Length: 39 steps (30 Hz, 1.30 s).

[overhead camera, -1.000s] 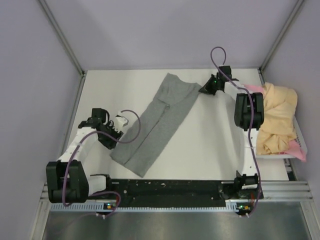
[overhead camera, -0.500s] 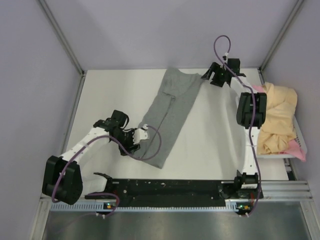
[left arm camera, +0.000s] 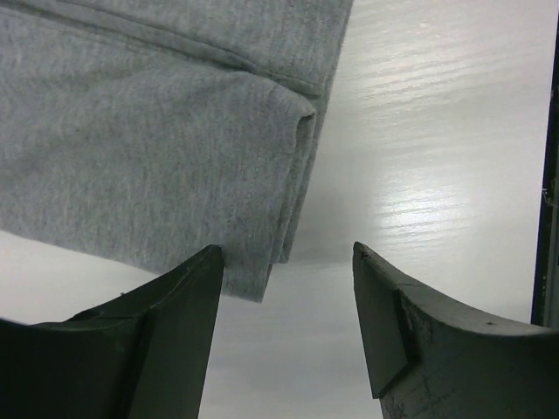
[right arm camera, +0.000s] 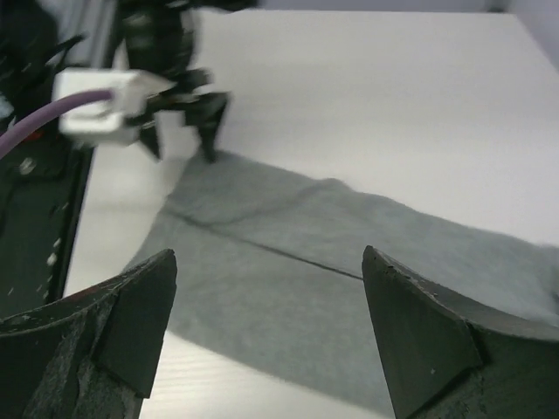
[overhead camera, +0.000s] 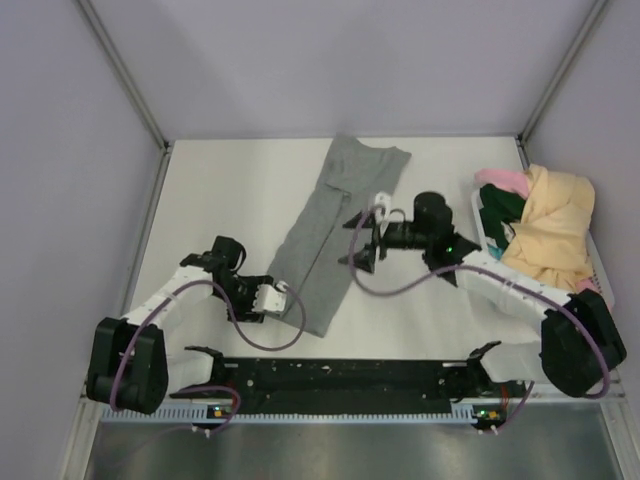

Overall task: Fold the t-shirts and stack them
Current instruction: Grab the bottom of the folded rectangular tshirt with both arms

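Nearest the bases, the left gripper (left arm camera: pixel 288 253) sits low over the table (overhead camera: pixel 220 190) at the near corner of the grey shirt (overhead camera: pixel 330 225); its jaws stand wide and hold nothing; one fingertip (left arm camera: pixel 208 262) is right at the folded hem, the other over bare table; whether it touches the cloth cannot be told. The grey shirt lies flat as a long narrow strip, slanting from that corner away to the far middle of the table; a lengthwise seam or fold line runs along it. Midway along, at the strip's right edge, the right gripper (overhead camera: pixel 358 245) faces the cloth, jaws wide, empty. Further right, at the table's edge, is a heap; the yellow shirt (overhead camera: pixel 555 235) lies on top; the green shirt (overhead camera: pixel 505 213) and pink shirt (overhead camera: pixel 500 180) show at its left side.
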Motion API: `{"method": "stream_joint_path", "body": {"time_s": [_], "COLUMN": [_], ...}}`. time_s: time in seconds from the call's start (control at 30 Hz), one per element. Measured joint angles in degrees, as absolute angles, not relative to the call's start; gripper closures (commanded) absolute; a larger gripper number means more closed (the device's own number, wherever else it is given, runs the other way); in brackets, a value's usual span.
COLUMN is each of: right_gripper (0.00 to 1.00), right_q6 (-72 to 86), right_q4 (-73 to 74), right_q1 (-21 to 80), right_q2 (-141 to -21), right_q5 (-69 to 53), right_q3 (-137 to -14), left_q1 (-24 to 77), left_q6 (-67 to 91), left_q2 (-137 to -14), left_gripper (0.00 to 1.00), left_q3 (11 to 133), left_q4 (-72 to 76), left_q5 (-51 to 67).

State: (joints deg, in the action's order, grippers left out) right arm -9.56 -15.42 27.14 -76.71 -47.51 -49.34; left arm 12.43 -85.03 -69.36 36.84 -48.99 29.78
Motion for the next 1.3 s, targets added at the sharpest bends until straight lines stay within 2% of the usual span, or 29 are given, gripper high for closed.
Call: {"method": "stream_joint_path", "body": {"time_s": [0.07, 0.1, 0.2, 0.27, 0.47, 0.53, 0.6, 0.63, 0.83, 1.03, 1.3], "right_gripper": [0.14, 0.14, 0.2, 0.25, 0.25, 0.33, 0.52, 0.62, 1.0, 1.0, 1.0], "right_q6": [-18.0, -26.37, -31.2, -35.0, -42.33, -43.77, -44.95, -45.45, -46.26, -43.79, -37.67], "right_q4": [-16.03, -14.13, -13.47, -13.8, -12.95, -12.71, -12.21, -11.38, -5.45, 3.95, 8.25], "right_q1": [36.14, 45.41, 51.03, 56.64, 66.0, 67.37, 68.51, 69.01, 70.65, 72.34, 70.24], "right_q2": [-73.12, -73.3, -75.46, -79.64, -90.08, -91.02, -92.2, -92.55, -92.16, -84.93, -74.15], "right_q5": [-46.87, -43.88, -38.44, -33.56, -23.27, -20.58, -18.57, -17.5, -12.97, -11.05, -11.77], "right_q3": [-42.59, -36.95, -34.87, -34.79, -35.77, -37.41, -38.96, -39.59, -40.58, -40.49, -40.49], "left_q1": [12.43, 12.43, 12.45, 12.47, 13.47, 13.74, 13.96, 14.06, 14.35, 14.74, 14.85], "left_q6": [-87.02, -88.9, -89.41, -89.71, -88.12, -87.55, -87.31, -87.22, -85.56, -82.11, -74.13], "left_q2": [-69.38, -69.38, -69.38, -69.41, -69.06, -68.69, -67.94, -67.44, -63.2, -61.84, -63.22], "left_gripper": [0.35, 0.36, 0.43, 0.5, 0.8, 0.91, 1.0, 1.0, 1.0, 1.0, 1.0], "left_q3": [35.38, 34.39, 33.95, 33.04, 32.03, 31.66, 31.07, 30.72, 29.63, 33.3, 47.53], "left_q4": [-47.72, -46.41, -45.1, -43.42, -40.51, -39.97, -39.48, -39.33, -44.07, -56.64, -66.52], "left_q5": [29.71, 29.5, 29.19, 28.82, 28.18, 27.73, 27.16, 26.92, 24.45, 28.53, 35.31]}}
